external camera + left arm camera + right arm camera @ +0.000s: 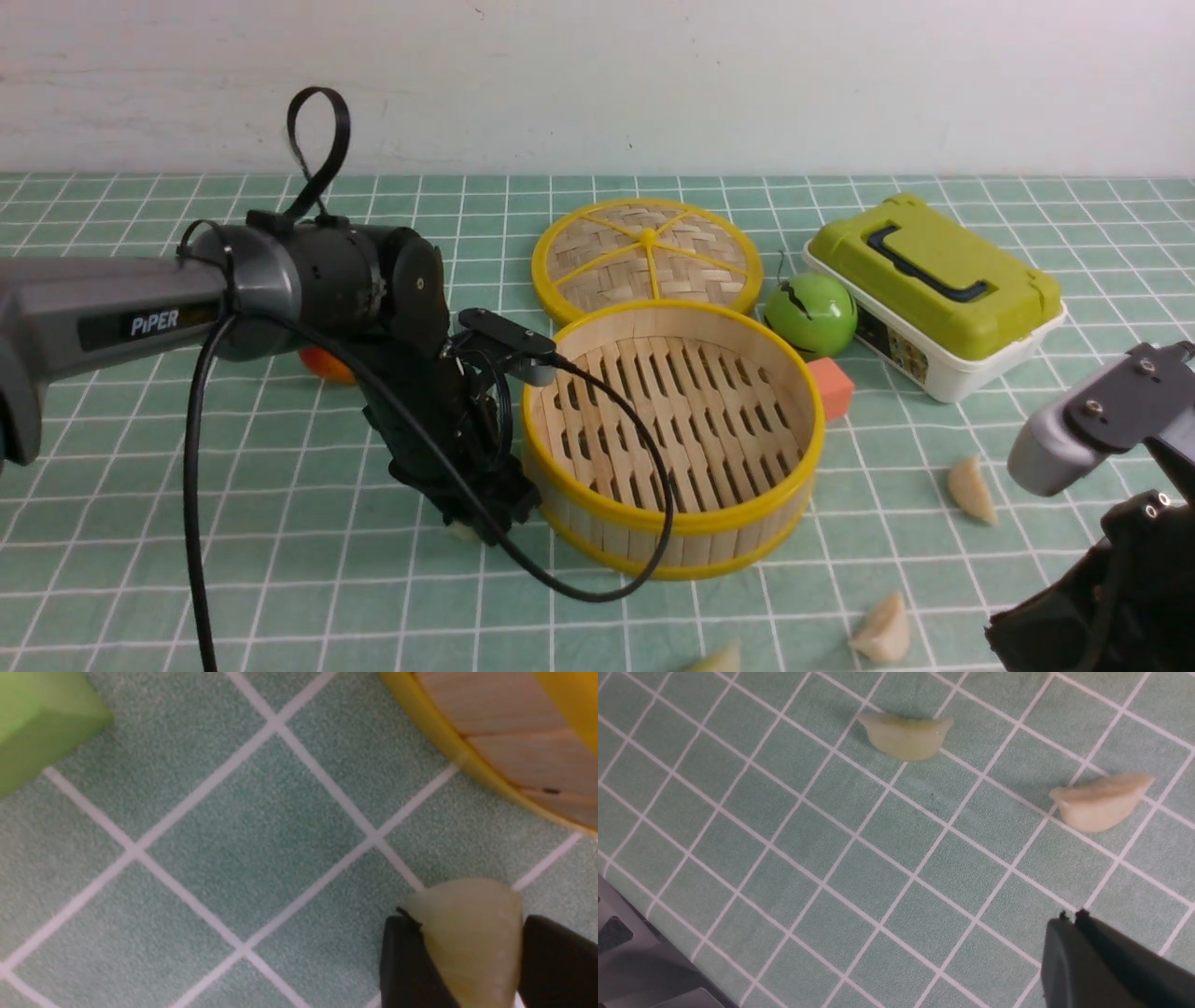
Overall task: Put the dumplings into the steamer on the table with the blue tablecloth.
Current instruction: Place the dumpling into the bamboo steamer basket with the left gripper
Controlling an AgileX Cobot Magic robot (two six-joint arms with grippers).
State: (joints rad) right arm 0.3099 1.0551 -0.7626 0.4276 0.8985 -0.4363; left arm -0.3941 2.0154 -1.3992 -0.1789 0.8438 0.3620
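Fingers (406, 966) of my black left gripper (465, 926) pinched a small cream crescent dumpling (472, 952), lower right of the wrist picture, beside the round bamboo steamer (504, 732). I had to squeeze softly and lift straight.

woven lid (646, 257) | green apple (810, 315) | orange cube (830, 387) just beside apple | green-lidded box (936, 289), closed

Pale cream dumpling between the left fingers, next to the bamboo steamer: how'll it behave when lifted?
The pale cream crescent dumpling looks glossy and slightly translucent, so it may be slippery against the black fingers. Small and thin-edged: probably light, possibly soft enough to squash. Its tapered wedge shape could pivot if pinched off-centre.
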